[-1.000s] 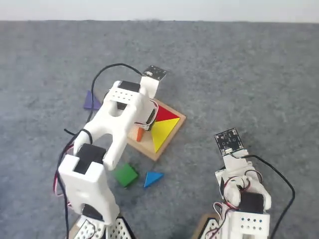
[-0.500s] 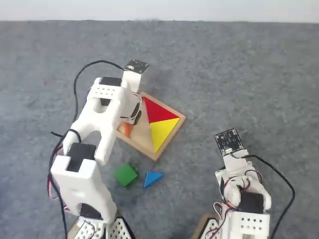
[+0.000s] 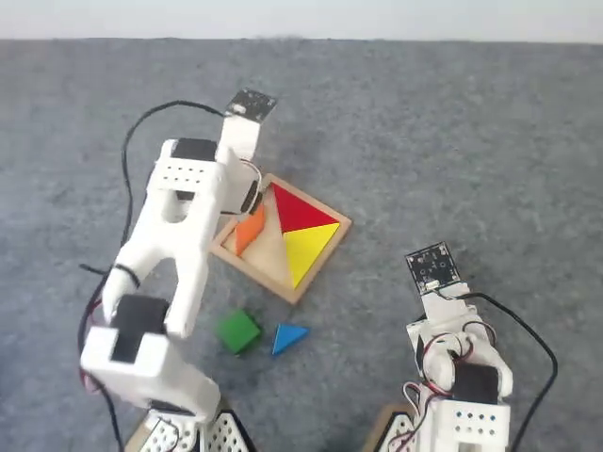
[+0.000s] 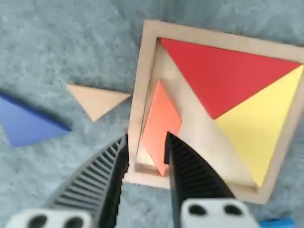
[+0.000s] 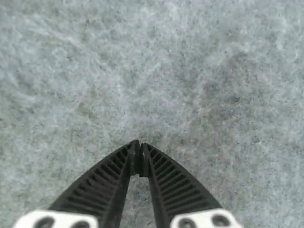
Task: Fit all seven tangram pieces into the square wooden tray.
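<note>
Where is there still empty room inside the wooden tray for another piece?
Bare wood runs through the middle of the tray, between the orange piece on one side and the red triangle and yellow triangle on the other. It is crowded at the orange piece's edge of the tray, where the left gripper hangs.

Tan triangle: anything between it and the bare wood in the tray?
Yes. The tan triangle lies on the carpet just outside the tray. Right behind that raised rim the orange piece lies along the inner wall, so it sits between the triangle and the bare wood.
</note>
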You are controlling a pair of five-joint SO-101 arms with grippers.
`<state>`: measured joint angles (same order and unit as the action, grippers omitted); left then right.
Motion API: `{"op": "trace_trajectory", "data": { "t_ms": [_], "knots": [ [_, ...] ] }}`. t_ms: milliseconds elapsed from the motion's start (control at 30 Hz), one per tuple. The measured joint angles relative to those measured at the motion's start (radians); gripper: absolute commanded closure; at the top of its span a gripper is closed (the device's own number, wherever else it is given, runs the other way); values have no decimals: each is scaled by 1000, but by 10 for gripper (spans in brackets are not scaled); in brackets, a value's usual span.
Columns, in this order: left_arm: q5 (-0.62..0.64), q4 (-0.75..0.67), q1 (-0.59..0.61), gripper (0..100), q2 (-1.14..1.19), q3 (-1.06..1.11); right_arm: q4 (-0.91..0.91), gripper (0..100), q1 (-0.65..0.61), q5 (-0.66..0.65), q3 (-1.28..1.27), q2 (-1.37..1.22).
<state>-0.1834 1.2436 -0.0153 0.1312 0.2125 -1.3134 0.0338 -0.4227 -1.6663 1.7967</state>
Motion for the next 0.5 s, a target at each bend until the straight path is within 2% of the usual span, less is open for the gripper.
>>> {"op": "trace_trajectory", "data": {
  "t_ms": [500],
  "knots": [
    [-25,-68,0,878,-49,227,0,991,0,0,0,0]
  ]
}}
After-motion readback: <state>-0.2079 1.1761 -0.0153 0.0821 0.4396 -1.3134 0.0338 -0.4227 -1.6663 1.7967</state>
